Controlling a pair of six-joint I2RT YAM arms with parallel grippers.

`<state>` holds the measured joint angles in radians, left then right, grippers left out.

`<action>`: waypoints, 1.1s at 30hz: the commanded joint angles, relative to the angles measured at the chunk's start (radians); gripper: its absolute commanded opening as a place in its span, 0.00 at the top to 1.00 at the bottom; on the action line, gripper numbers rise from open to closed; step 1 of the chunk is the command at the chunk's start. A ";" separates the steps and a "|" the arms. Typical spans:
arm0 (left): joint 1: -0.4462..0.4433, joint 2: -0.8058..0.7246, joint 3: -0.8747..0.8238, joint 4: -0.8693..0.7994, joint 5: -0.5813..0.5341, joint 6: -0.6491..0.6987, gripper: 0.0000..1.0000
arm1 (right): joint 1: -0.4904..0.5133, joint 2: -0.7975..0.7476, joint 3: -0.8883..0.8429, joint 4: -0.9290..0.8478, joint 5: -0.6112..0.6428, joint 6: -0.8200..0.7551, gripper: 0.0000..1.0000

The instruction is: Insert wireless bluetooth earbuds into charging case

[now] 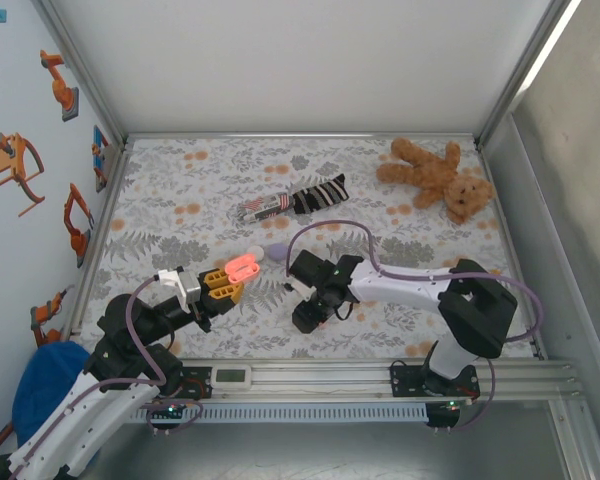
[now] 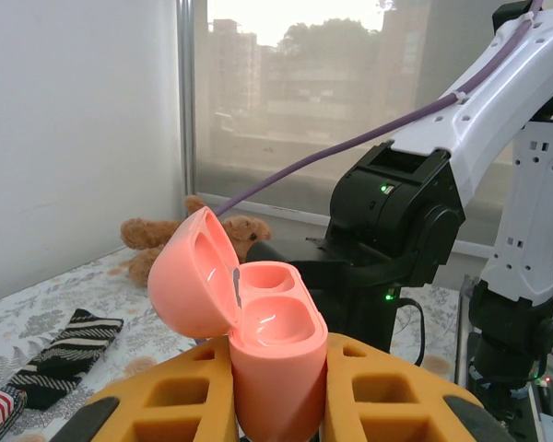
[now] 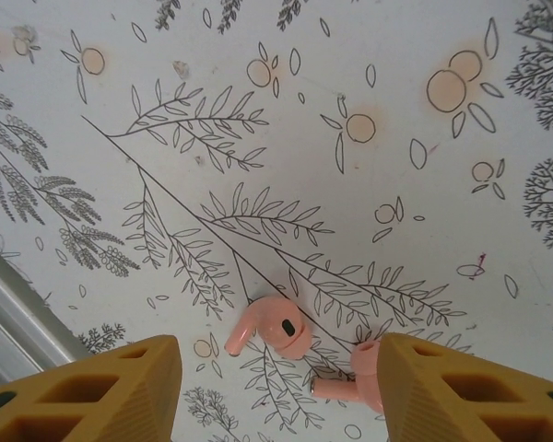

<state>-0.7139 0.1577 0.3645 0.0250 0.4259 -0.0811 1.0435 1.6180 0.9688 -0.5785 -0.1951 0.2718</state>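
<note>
Coral earbuds (image 3: 269, 330) flat on the floral table cover (image 3: 350, 101), between the parted fingers of the right gripper (image 3: 278, 354).
One bud clear in the gap, touching neither finger; the other partly hidden behind one pad. Nearby, charging case (image 2: 275, 343) clamped upright in the left gripper (image 2: 276, 391), lid hinged open. Striped sock (image 1: 298, 198) and teddy bear (image 1: 438, 178) well beyond.
</note>
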 commanded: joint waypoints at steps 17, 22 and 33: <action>-0.001 0.015 0.027 0.005 -0.007 -0.002 1.00 | -0.015 0.089 0.026 0.017 -0.067 -0.031 0.61; -0.002 0.019 0.027 0.007 -0.008 -0.002 1.00 | -0.014 0.101 0.024 0.016 -0.072 -0.032 0.65; -0.002 0.020 0.028 0.005 -0.007 -0.003 1.00 | -0.015 0.130 0.024 0.016 -0.081 -0.030 0.73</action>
<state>-0.7139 0.1764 0.3645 0.0216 0.4255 -0.0811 1.0286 1.7222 0.9787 -0.5610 -0.2607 0.2428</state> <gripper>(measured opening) 0.214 0.275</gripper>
